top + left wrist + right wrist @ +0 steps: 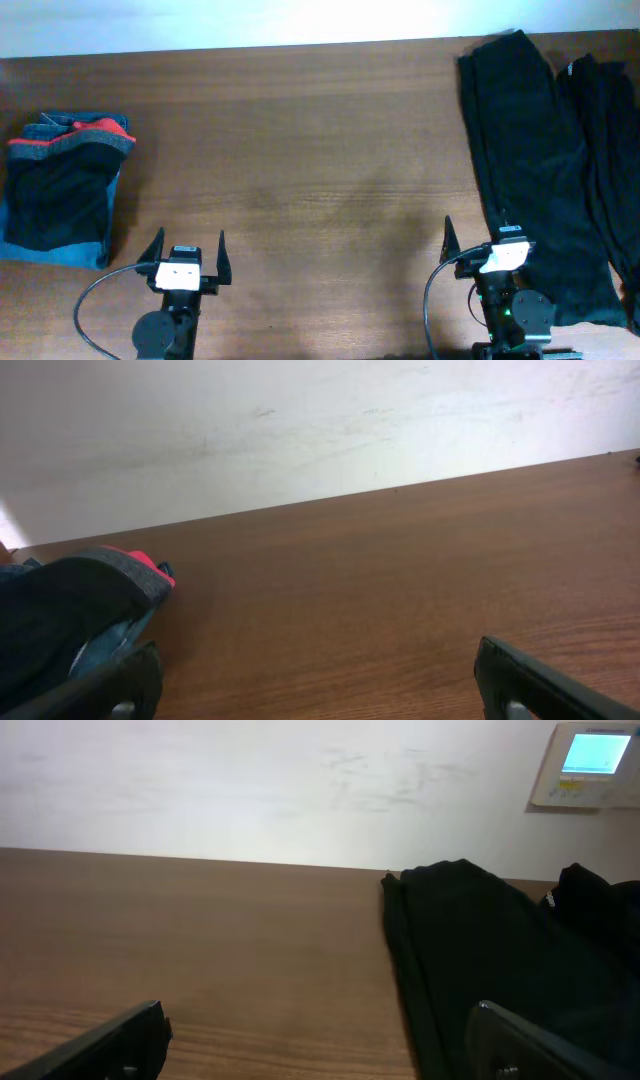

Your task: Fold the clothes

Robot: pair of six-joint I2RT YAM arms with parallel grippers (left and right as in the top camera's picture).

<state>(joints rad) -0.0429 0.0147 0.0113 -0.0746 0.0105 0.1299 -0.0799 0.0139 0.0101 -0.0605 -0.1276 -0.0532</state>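
A long black garment point(530, 150) lay flat on the table's point(320, 150) right side — its long axis running from the far edge toward the robot. The right gripper point(478, 240), jaws spread and empty, sat at its near left edge; the left gripper point(188, 245), likewise spread, was well apart, nearer a folded pile point(60, 190).

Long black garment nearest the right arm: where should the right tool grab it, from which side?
Probably its left long edge, approached from the bare table. The black garment lies flat, running away from the arm; that edge is beside the open right tool, and another dark garment crowds its right side.
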